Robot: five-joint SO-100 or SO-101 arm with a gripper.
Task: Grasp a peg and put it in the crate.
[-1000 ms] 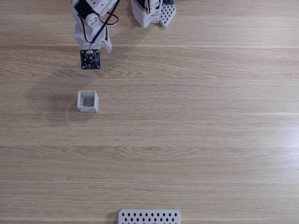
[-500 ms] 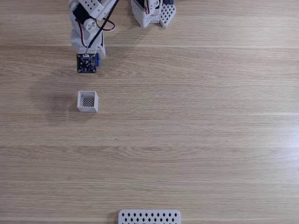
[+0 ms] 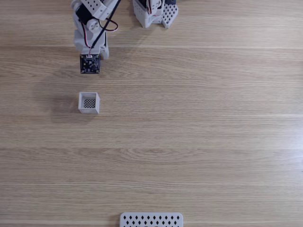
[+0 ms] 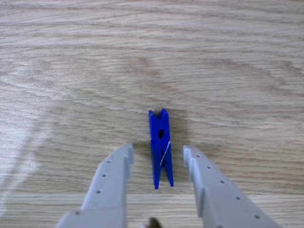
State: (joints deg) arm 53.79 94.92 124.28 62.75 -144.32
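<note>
The peg [image 4: 160, 147], a small bright blue clothespin, lies flat on the wooden table. In the other view it points away from the camera. My gripper [image 4: 158, 153] is open, one grey finger on each side of the peg's near half with small gaps. Neither finger [image 4: 118, 171] touches it. In the fixed view the arm's wrist [image 3: 90, 47] hangs over that spot at the top left and hides the peg. The crate [image 3: 89, 102], a small white square box with a mesh bottom, stands a short way below the wrist in that view. Nothing lies inside it.
The arm's white base [image 3: 151, 12] sits at the top edge of the fixed view. A long flat white plate with diamond holes [image 3: 151, 220] lies at the bottom edge. Bare wood [image 3: 199, 123] stretches between them.
The wrist has dropped slightly toward the crate and turned a little. A sliver of blue beside it half a second ago is now covered. The crate has not moved.
</note>
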